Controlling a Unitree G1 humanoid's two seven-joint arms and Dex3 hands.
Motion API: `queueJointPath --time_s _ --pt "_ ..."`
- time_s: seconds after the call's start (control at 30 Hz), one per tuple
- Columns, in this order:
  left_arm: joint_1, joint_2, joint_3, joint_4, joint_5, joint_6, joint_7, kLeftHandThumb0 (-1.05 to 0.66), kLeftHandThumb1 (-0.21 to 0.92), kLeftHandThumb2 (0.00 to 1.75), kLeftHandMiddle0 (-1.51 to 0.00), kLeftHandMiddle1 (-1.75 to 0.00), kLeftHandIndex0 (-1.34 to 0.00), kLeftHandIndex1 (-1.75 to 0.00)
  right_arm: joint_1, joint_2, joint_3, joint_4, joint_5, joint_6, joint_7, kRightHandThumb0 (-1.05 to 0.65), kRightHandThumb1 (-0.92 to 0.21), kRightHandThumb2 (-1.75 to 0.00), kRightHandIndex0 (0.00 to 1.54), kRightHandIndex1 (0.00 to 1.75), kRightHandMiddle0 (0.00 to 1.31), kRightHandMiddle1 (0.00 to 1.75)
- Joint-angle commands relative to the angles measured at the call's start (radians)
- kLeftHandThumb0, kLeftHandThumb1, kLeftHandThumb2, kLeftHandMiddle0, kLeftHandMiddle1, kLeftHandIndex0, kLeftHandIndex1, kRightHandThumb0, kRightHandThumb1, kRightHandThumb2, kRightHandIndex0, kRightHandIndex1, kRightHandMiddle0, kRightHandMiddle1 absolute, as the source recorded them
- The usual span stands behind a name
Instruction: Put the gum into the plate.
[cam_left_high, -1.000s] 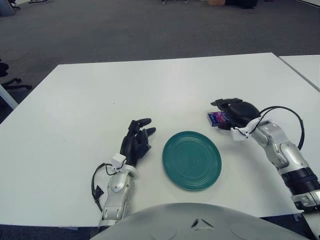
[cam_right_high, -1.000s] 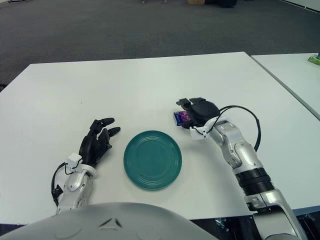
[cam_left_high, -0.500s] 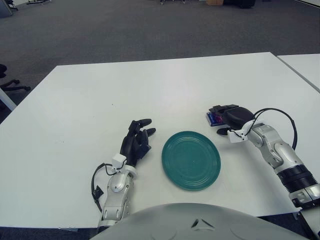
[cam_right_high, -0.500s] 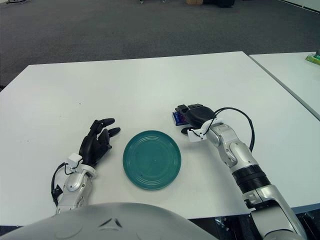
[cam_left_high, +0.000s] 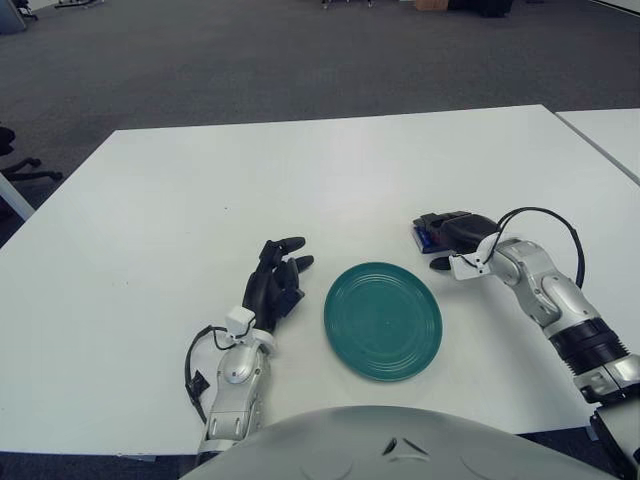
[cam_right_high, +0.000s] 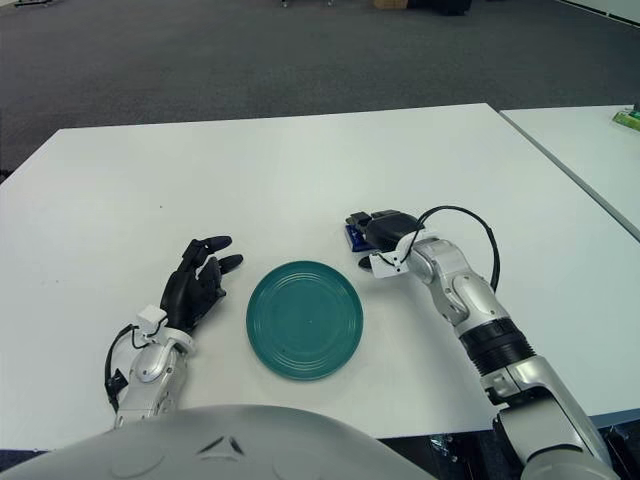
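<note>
The gum (cam_left_high: 423, 238) is a small blue and purple pack lying on the white table, just up and right of the green plate (cam_left_high: 383, 320). My right hand (cam_left_high: 447, 238) lies low over the gum, with its fingers stretched across the pack's top. Its thumb (cam_left_high: 440, 264) sticks out toward the plate, apart from the pack. Most of the gum is hidden under the hand and only its left end shows. The plate is empty. My left hand (cam_left_high: 275, 282) rests on the table left of the plate, fingers relaxed and holding nothing.
The white table (cam_left_high: 200, 200) runs wide to the left and back. A second white table (cam_left_high: 610, 130) stands at the far right across a narrow gap. A black cable (cam_left_high: 550, 222) loops above my right wrist.
My right hand has dropped lower and turned flatter over the gum, and the forearm has swung in toward the table. The gum and the left hand have stayed in place.
</note>
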Motion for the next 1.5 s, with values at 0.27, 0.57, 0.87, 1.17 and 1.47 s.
queueJointPath --time_s 0.27,0.57,0.87,1.17,1.47 --pt "0.003 -0.009 -0.01 0.01 -0.004 0.016 0.016 -0.65 0.92 0.8 -0.44 -0.92 -0.28 -1.11 -0.1 -0.01 0.076 0.192 0.009 -0.013 0.046 -0.69 -0.92 -0.46 0.28 0.02 0.0 0.27" --pt "0.007 -0.013 -0.02 0.008 -0.003 0.01 0.025 -0.67 0.92 0.8 -0.45 -0.92 -0.28 -1.11 -0.157 -0.001 0.115 0.302 0.02 -0.025 0.036 -0.7 -0.92 -0.49 0.32 0.03 0.0 0.29" --pt "0.011 -0.013 -0.022 0.002 -0.002 0.003 0.04 -0.68 0.92 0.8 -0.45 -0.91 -0.27 -1.11 -0.158 0.008 0.133 0.373 0.046 -0.057 -0.029 -0.67 -0.92 -0.51 0.53 0.52 0.0 0.79" --pt "0.01 -0.01 -0.02 0.002 -0.001 -0.005 0.043 -0.67 0.92 0.79 -0.45 -0.9 -0.27 -1.11 -0.122 0.019 0.14 0.417 0.059 -0.101 -0.168 -0.41 -0.72 -0.79 0.64 1.7 0.31 1.71" --pt "0.006 -0.004 -0.009 0.006 -0.009 -0.005 0.04 -0.68 0.92 0.79 -0.45 -0.89 -0.28 -1.11 -0.118 0.015 0.16 0.491 0.03 -0.186 -0.387 -0.41 -0.6 -0.95 0.85 1.74 0.4 1.75"
